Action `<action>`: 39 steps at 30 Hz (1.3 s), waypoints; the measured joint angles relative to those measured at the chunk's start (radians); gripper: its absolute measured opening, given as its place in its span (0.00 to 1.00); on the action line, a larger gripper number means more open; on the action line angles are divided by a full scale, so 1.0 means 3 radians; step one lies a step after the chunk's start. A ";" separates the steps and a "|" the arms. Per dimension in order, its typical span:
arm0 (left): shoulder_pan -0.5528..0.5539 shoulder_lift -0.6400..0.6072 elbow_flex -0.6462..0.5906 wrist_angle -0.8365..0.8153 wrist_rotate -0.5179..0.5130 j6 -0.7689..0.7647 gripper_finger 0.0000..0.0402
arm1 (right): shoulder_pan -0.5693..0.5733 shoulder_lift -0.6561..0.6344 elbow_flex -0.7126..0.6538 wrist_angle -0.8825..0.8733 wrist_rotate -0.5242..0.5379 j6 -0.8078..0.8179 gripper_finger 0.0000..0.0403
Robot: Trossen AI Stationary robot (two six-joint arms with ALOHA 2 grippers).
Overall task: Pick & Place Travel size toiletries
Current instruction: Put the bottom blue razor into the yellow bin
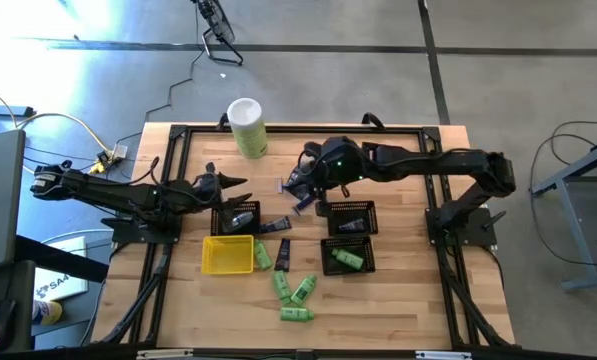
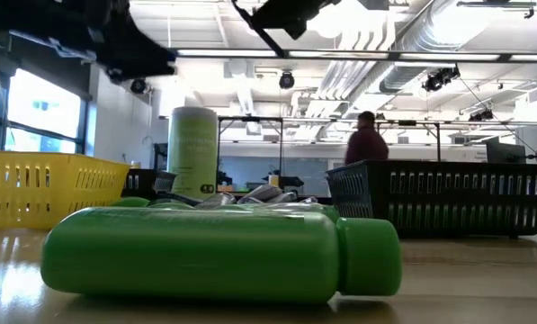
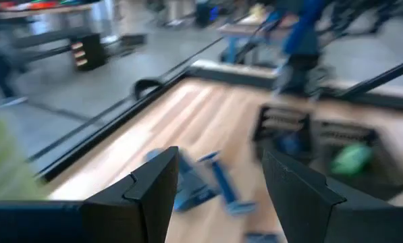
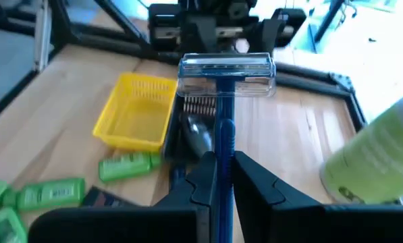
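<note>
My right gripper (image 1: 303, 190) hovers over the table's middle, shut on a blue razor (image 4: 226, 71) with a clear head. My left gripper (image 1: 233, 184) is open near the left black basket (image 1: 240, 215) and touches nothing; its wrist view is blurred, and a blue thing (image 3: 204, 182) shows past its gripper (image 3: 220, 162). Several small green bottles (image 1: 281, 285) lie on their sides on the near part of the table, one close in the low view (image 2: 223, 252). Another green bottle (image 1: 348, 258) lies in a right-hand basket. Dark tubes (image 1: 283, 255) lie beside the yellow tray (image 1: 228, 253). My right gripper (image 4: 221, 165) pinches the razor's blue handle (image 4: 221, 135) between its two fingers, which lie along the handle. The clear head sticks out beyond the fingertips. The razor is lifted clear of the table, over the open middle between the left and right black baskets.
A tall pale-green canister with a white lid (image 1: 248, 127) stands at the far side of the table. Two black baskets (image 1: 348, 215) sit right of centre. A black frame (image 1: 168, 135) borders the table. A person (image 2: 367, 144) stands in the room behind.
</note>
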 joint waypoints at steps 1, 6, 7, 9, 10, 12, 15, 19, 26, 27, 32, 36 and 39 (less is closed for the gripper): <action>0.0000 0.0017 0.0000 0.0103 0.0117 0.0012 0.52 | -0.0005 0.0004 -0.0001 0.0087 -0.0025 0.0022 0.07; 0.0000 0.0185 0.0000 0.0823 0.0551 0.0300 0.52 | -0.0005 0.0059 -0.0001 0.0408 -0.0168 0.0153 0.07; 0.0000 0.0229 0.0000 0.0950 0.0591 0.0356 0.52 | -0.0005 0.0063 -0.0002 0.0460 -0.0167 0.0168 0.07; 0.0000 0.0317 0.0000 0.1165 0.0599 0.0442 0.52 | 0.0006 0.0062 -0.0002 0.0597 -0.0170 0.0176 0.07; 0.0000 0.0361 0.0002 0.1255 0.0599 0.0471 0.52 | 0.0018 0.0058 -0.0002 0.0677 -0.0170 0.0202 0.07; 0.0001 0.0467 0.0004 0.1395 0.0598 0.0530 0.52 | 0.0037 0.0058 -0.0002 0.0833 -0.0184 0.0236 0.07; 0.0000 0.0654 0.0004 0.1651 0.0602 0.0557 0.52 | 0.0068 0.0058 -0.0002 0.0959 -0.0240 0.0235 0.07; 0.0001 0.0934 0.0004 0.2044 0.0692 0.0614 0.52 | 0.0089 0.0089 -0.0001 0.1009 -0.0267 0.0234 0.07; 0.0001 0.1324 0.0070 0.2517 0.0749 0.0639 0.52 | 0.0094 0.0204 -0.0002 0.1060 -0.0257 0.0237 0.07; 0.0001 0.1347 0.0101 0.2491 0.0749 0.0639 0.52 | 0.0094 0.0223 -0.0001 0.1092 -0.0259 0.0237 0.07; 0.0003 0.1503 0.0340 0.2224 0.0698 0.0611 0.52 | 0.0094 0.0272 -0.0001 0.1136 -0.0256 0.0239 0.07; 0.0003 0.1547 0.0520 0.1952 0.0672 0.0544 0.52 | 0.0094 0.0275 -0.0001 0.1145 -0.0256 0.0240 0.07; 0.0003 0.1549 0.0597 0.1820 0.0672 0.0515 0.52 | 0.0094 0.0275 -0.0001 0.1168 -0.0256 0.0241 0.07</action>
